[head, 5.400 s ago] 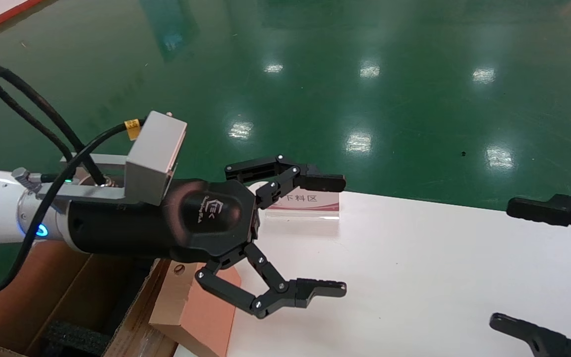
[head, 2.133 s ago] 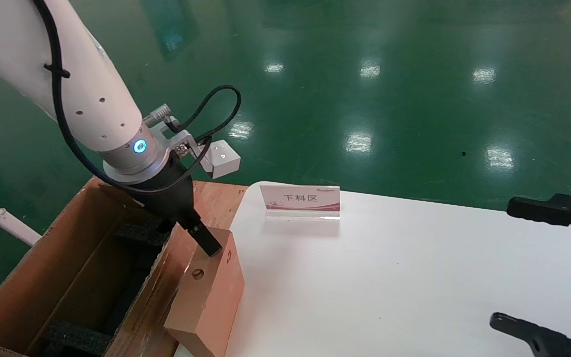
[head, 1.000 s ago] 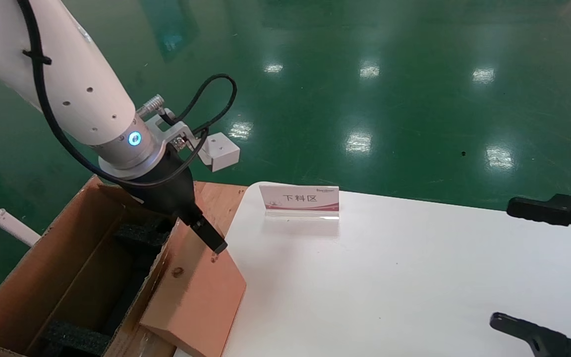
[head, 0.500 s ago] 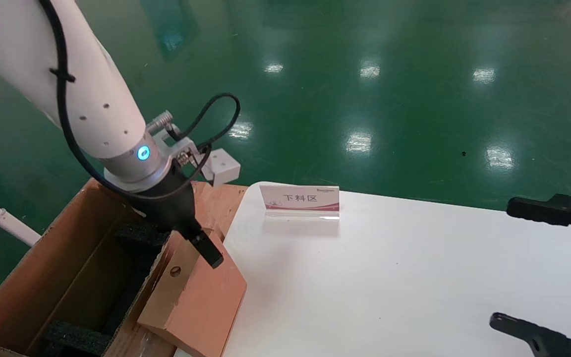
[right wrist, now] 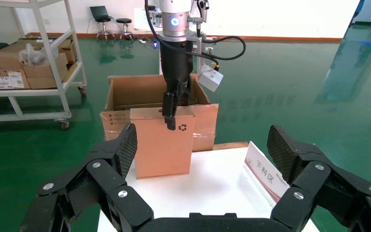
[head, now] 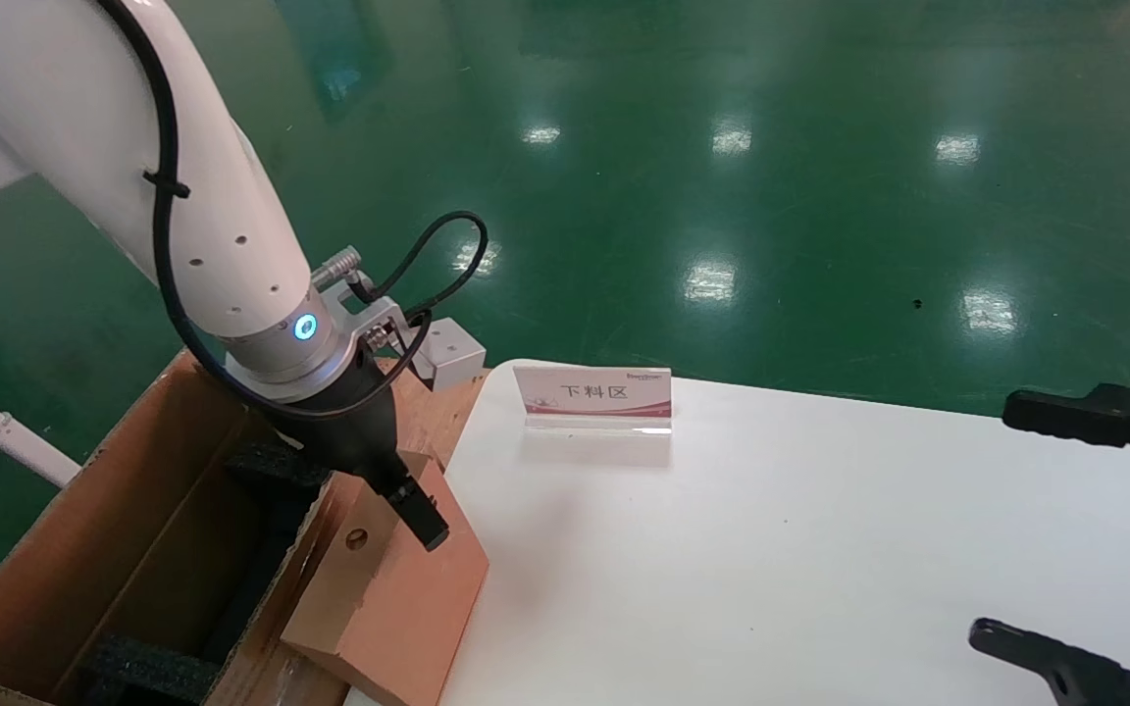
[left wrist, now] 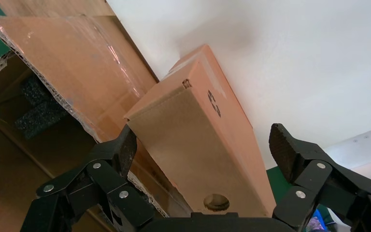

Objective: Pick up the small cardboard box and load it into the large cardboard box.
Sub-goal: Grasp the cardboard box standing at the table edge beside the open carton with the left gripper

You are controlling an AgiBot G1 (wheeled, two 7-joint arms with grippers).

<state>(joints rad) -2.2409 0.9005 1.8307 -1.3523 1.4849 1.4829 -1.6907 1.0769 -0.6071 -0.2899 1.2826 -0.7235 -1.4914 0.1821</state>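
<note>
**Spotter:** How far along are you?

**Operator:** Early, by my reading. The small flat brown cardboard box [head: 398, 598] is standing on edge at the left end of the smooth white table [head: 771, 569]. It's leaning against the long, deep corrugated brown carton [head: 114, 529] and isn't inside it yet. The pickup looks unfinished, and the lift and the loading are both left to do.

**Spotter:** What's the left gripper doing?

**Operator:** I'm holding the black left gripper [left wrist: 203, 145] over the box's upper edge with its jaws spread wide. One finger is right at a corner and the other is standing clear, so I'm straddling the box, not clamping it. The right gripper [head: 995, 518] is sitting parked over the far right of the table, also spread apart.

**Spotter:** What are the surfaces like?

**Operator:** The small box is plain matte board with crisp corners, a round finger hole in its narrow top face and a printed recycling mark. The carton is showing ragged fluted edges and glossy clear tape on its flap [left wrist: 77, 72], with spongy black foam blocks [head: 148, 667] down inside. I'm also seeing a clear acrylic sign with black lettering [head: 592, 392] on the table.
</note>
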